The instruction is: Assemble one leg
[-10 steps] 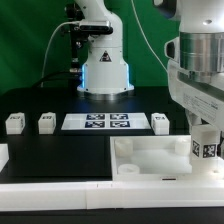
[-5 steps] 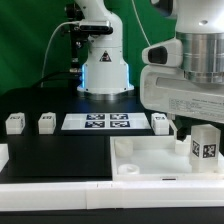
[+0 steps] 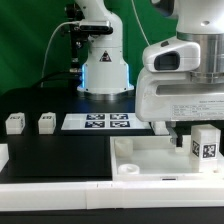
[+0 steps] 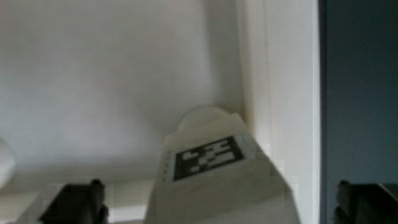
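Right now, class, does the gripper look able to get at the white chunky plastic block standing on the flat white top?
Probably yes: the white tagged leg stands upright on the flat white top, uncovered, and the wrist view shows it between the open gripper's fingertips, nothing intervening.

Marker board [image 3: 98, 122] flat on black table [image 3: 55, 160], 3 spare white blocks [image 3: 14, 123] [image 3: 46, 122] beside it

From my console, the leg [image 3: 206, 143] stands upright on the square top [image 3: 150, 155], blocking that corner beneath my spread jaws. Three spare blocks [image 3: 30, 123] and the marker board [image 3: 97, 122] occupy the rear tabletop [image 3: 60, 150]; its dark middle is passable.
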You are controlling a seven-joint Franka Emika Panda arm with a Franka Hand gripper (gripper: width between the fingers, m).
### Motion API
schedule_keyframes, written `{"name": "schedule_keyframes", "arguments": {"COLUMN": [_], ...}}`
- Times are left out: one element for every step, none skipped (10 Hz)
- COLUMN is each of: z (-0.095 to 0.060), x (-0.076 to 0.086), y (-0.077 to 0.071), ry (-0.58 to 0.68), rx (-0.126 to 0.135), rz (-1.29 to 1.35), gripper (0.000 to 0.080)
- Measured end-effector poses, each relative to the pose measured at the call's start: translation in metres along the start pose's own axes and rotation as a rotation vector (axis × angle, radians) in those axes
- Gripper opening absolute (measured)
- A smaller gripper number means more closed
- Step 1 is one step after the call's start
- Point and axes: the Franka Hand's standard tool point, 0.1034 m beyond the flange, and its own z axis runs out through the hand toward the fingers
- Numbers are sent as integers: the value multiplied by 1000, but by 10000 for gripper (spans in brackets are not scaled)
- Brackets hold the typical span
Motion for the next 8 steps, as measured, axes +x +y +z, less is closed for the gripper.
{"name": "schedule_keyframes", "arguments": {"z": [0,0,0,0,0,0,0,0], "x": [0,1,1,1,1,1,1,1], "y": [2,4,5,5,5,5,5,5], "ry": [1,1,1,0,0,0,0,0], "rx": [-9,-12,-11,-11,-11,-11,-11,-11], "rz": [-143,-246,-262,-255,-255,-255,-255,-255], "gripper": [649,649,649,536,536,401,290,290]}}
